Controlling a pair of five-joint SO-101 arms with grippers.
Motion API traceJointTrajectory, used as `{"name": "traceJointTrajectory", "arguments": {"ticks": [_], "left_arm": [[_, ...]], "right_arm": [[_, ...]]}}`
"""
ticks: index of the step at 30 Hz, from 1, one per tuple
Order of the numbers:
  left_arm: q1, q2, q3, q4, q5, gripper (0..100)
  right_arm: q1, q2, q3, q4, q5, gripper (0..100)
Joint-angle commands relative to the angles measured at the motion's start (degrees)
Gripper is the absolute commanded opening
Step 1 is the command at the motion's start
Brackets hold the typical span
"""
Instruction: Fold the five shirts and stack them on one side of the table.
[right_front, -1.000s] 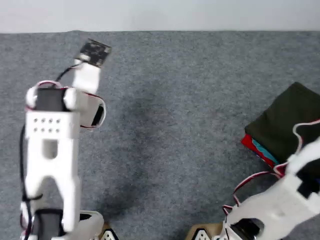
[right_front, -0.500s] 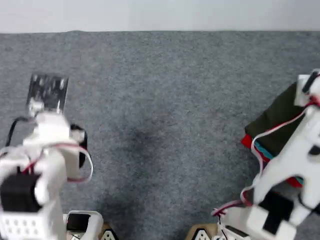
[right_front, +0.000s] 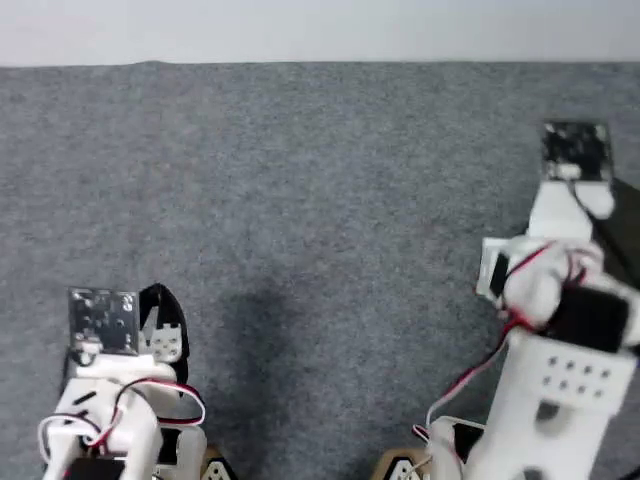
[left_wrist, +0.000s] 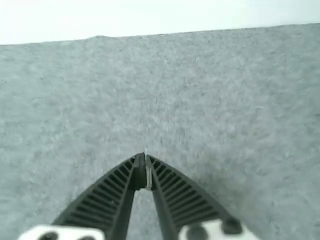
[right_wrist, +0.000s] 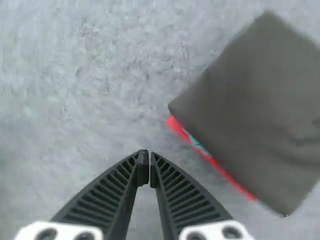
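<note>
While my left gripper (left_wrist: 145, 165) and right gripper (right_wrist: 149, 161) sit closed, empty, folded shirts (right_wrist: 260, 115) lie stacked by the table's (right_front: 330, 200) right edge.

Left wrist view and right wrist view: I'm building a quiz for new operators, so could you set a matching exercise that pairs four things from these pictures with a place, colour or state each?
Things
1. left claw
2. right claw
3. top shirt
4. shirt edge showing under the top shirt

Descriptions
A. red
B. shut, close to the top shirt's corner
C. dark
D. shut, with nothing but grey table ahead of it

Pairs: 1-D, 2-B, 3-C, 4-A
</note>
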Motion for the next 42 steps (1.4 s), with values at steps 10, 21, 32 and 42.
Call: {"name": "traceJointTrajectory", "arguments": {"ticks": [10, 21, 32, 42], "left_arm": [[-0.18, -2.02, 13.49, -5.45, -0.97, 1], [-0.18, -2.11, 32.66, -15.38, -2.46, 1], [-0.18, -2.11, 34.95, -18.11, -2.81, 1], [0.00, -2.02, 34.95, -12.75, -2.46, 1]], "right_arm": [[-0.92, -30.81, 45.54, -23.08, -9.14, 0.9], [-2.77, -57.63, 74.29, -28.09, 0.62, 0.9], [-15.08, -56.92, 79.38, -25.89, 0.62, 0.9], [-10.51, -56.84, 79.38, -19.65, 0.18, 0.9]]}}
